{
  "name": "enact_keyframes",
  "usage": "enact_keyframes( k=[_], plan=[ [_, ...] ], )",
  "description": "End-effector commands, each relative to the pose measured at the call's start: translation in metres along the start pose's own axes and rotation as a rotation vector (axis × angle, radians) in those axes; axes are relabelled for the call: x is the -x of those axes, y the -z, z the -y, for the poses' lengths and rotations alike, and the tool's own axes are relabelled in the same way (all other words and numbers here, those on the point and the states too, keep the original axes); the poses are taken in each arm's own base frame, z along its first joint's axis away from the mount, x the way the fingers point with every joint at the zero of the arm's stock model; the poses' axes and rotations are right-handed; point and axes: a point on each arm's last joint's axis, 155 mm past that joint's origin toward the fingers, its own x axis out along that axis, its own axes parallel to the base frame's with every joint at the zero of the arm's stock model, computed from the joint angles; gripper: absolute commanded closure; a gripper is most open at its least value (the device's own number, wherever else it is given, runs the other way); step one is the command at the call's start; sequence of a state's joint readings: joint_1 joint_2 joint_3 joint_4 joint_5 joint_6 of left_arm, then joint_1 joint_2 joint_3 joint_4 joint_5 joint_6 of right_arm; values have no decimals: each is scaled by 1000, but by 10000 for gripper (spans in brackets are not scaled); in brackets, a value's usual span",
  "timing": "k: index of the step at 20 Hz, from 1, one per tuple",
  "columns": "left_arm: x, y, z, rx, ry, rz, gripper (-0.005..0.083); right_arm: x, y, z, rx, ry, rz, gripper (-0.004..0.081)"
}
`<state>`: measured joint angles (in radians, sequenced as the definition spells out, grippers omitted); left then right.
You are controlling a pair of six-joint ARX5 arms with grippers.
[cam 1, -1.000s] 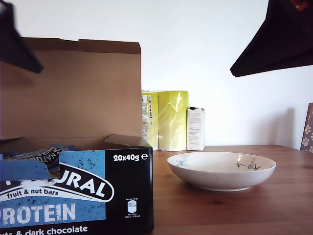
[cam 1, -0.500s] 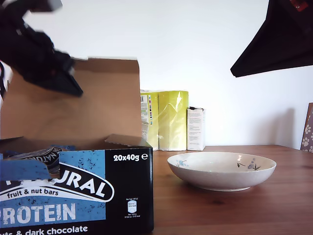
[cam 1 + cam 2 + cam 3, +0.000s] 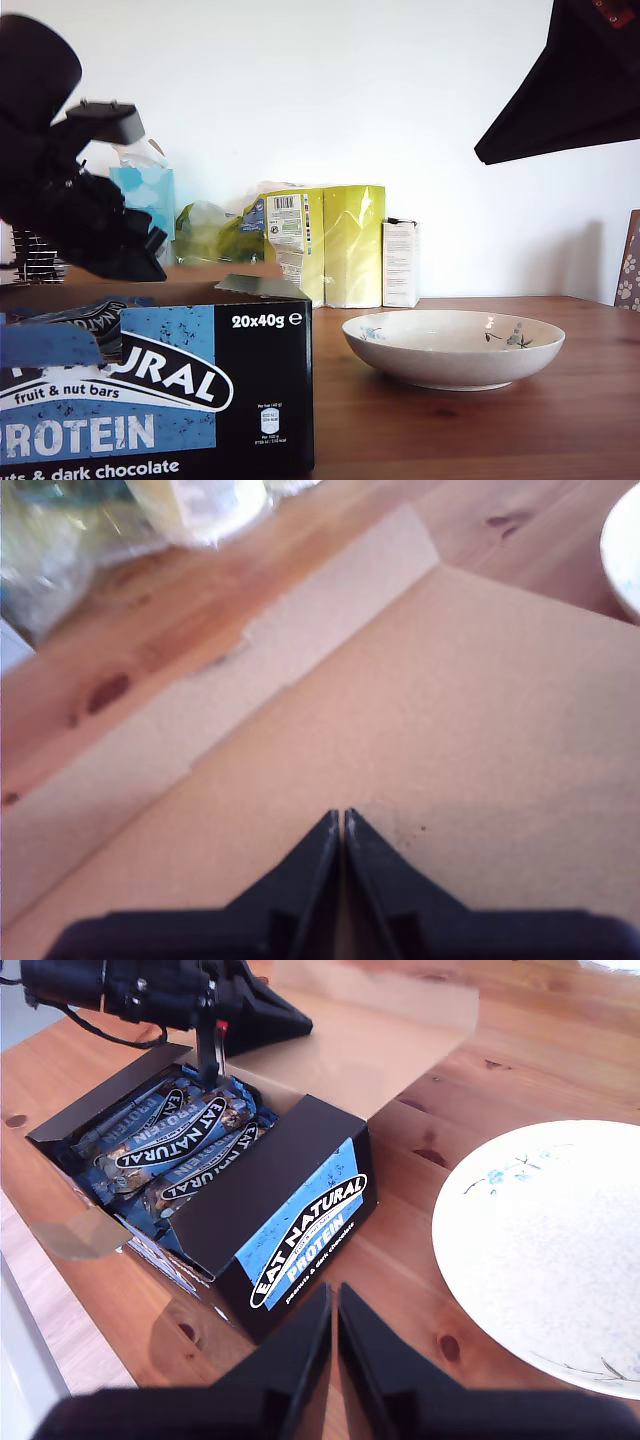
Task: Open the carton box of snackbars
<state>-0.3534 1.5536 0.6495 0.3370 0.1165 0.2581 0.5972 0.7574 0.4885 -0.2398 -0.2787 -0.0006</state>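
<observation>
The carton box stands nearest, at the exterior view's lower left on the wooden table, its blue front panel facing the camera and "20x40g" printed at its upper corner. In the second wrist view its brown lid lies folded right back and flat, and the snackbars lie packed in dark wrappers inside. My first gripper sits over that flattened lid, jaws pressed together on nothing. My second gripper hangs above the box's front, jaws likewise closed and empty. Beside the box, toward the exterior view's right, rests a white floral bowl. Behind stand yellow-green packets, a small white carton and a blue tissue box.
</observation>
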Motion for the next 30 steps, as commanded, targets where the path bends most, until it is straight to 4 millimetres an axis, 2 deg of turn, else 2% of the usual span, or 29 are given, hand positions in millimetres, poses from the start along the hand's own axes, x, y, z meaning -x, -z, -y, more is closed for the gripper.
enact_keyframes(
  k=[1,4,7,11,13,18,22,25,27,30],
  plan=[
    [-5,23,15,17,60,-68,795,-1,0,-1,-1,-5,0,783],
    [-4,23,15,17,64,-73,795,-1,0,-1,-1,-5,0,783],
    [3,7,13,27,56,-34,795,-1,0,-1,-1,-5,0,783],
    [39,-43,16,75,54,94,795,-1,-1,0,2,1,3,783],
    [60,-55,24,75,80,116,795,-1,-4,7,8,37,17,783],
    [96,-57,41,80,128,101,795,5,-31,32,18,145,122,783],
    [124,-71,40,96,120,165,795,19,-40,54,-5,217,170,783],
    [139,-73,31,102,92,193,795,41,-48,66,-13,276,221,783],
    [144,-65,25,129,70,203,795,56,-48,67,1,305,240,783],
    [153,-44,20,203,46,237,795,77,-42,58,0,314,254,783]
  ],
)
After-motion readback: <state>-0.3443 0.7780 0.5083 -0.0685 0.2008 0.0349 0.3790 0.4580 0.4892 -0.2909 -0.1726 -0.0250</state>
